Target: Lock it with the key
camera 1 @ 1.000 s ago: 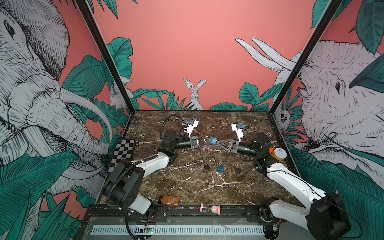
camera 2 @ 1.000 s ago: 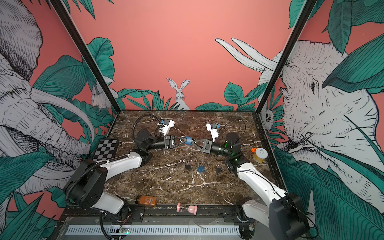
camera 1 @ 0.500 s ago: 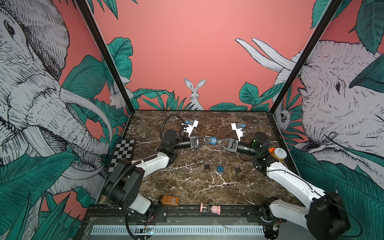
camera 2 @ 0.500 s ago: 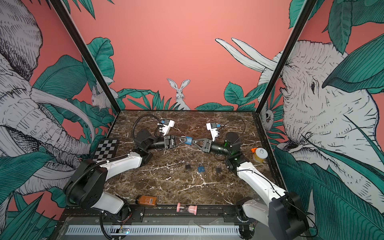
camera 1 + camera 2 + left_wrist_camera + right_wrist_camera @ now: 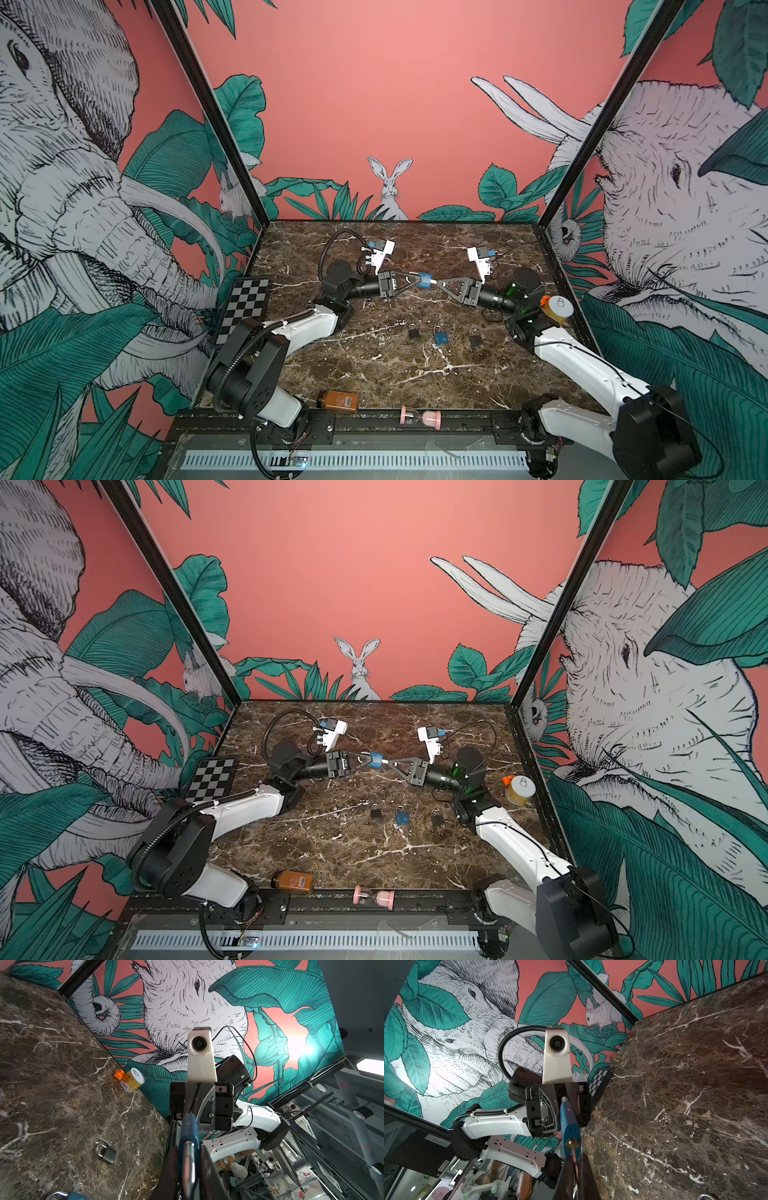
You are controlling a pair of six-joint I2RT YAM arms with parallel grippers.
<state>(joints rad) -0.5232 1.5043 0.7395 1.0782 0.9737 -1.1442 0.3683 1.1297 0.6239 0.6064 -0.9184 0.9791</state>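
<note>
A blue padlock (image 5: 424, 280) (image 5: 375, 760) hangs in the air over the back middle of the marble table (image 5: 374, 374), between the two arms. My left gripper (image 5: 411, 277) (image 5: 189, 1147) is shut on its steel shackle (image 5: 190, 1159), with the blue body (image 5: 188, 1126) pointing away from it. From the opposite side my right gripper (image 5: 438, 283) (image 5: 576, 1159) is shut on the key (image 5: 574, 1154). The key's blade sits in the brass keyhole at the bottom of the padlock (image 5: 570, 1124). The key's head is hidden between the fingers.
Three more padlocks lie mid-table: a black one (image 5: 413, 331), a blue one (image 5: 440, 337) and a dark one (image 5: 475, 337) with keys. A yellow can (image 5: 557, 309) stands at the right wall. An amber bottle (image 5: 337, 401) and a pink hourglass (image 5: 420, 417) lie at the front edge, and a checkerboard (image 5: 245, 307) at the left.
My right gripper's fingers have drawn together onto the key. Both arms and the blue padlock stay where they were.
</note>
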